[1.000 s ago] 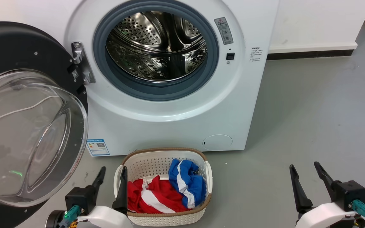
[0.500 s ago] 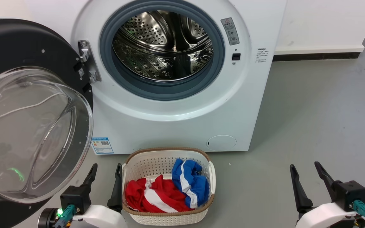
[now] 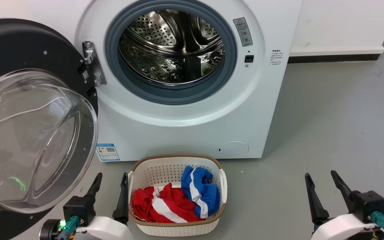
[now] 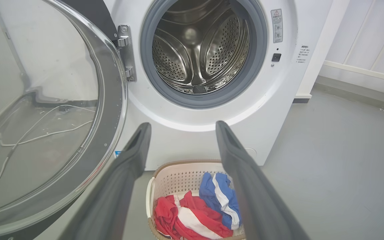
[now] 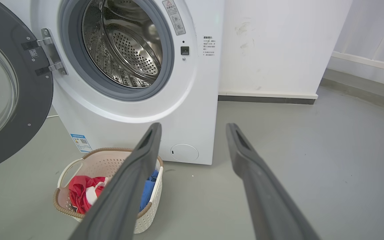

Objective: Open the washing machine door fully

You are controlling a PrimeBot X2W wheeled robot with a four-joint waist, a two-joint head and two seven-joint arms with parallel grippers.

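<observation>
Washing machine door swung wide, drum exposed; looks fully open, though far edge cropped. Left hand, right hand both spread, empty, clear of door.

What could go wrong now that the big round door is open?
1. The left fingers are close to the door's glass bowl. Lifting or swinging that arm might bump it.
2. The basket is right beside those fingers, so a sideways move could shove it.

Door hangs left of machine; basket sits before it.
</observation>
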